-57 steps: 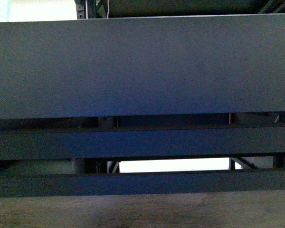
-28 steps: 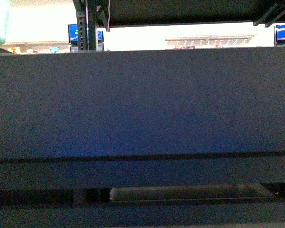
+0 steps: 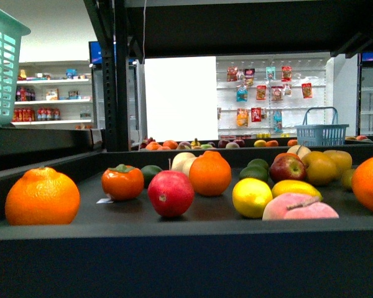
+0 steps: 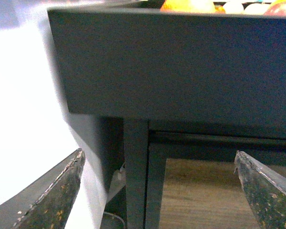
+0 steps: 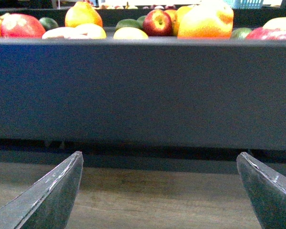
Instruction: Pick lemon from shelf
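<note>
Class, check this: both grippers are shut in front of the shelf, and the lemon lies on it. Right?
Not shut: the wrist views show the left gripper and right gripper open before the shelf. The lemon lies on it.

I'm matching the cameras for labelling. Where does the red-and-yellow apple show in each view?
Front view: red-and-yellow apple right of centre, behind the peach.
Left wrist view: not identifiable among the fruit tops.
Right wrist view: apple peeking over the edge, beside green fruit.
Shared landmark: black front edge of the shelf.
</note>
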Tool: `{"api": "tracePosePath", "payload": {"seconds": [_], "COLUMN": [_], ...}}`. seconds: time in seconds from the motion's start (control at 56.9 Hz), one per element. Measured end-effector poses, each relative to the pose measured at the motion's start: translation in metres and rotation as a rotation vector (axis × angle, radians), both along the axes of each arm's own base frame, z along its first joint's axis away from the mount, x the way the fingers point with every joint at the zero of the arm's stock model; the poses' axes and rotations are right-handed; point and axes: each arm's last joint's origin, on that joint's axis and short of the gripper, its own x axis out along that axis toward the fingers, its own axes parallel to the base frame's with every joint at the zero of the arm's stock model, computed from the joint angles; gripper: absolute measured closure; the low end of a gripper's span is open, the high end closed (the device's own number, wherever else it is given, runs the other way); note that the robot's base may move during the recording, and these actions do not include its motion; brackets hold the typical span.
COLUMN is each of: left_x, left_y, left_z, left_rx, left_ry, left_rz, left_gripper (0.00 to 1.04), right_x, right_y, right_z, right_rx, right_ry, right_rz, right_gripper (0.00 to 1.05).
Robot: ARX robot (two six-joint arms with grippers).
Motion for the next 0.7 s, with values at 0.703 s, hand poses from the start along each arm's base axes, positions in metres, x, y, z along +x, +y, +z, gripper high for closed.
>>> {"api": "tracePosePath", "payload": {"seconds": [0.703], "left_x": [0.0000], "left_y": [0.0000], "left_z": [0.0000], "left_rx": [0.000], "left_ry": [0.000], "left_rz": [0.000], "left_gripper": [0.08], "right_x": [0.0000], "right_y": [0.0000], "right_z": [0.0000], "right_rx": [0.000], "right_ry": [0.000], "right_rz": [0.000], "right_gripper": [0.07]}}
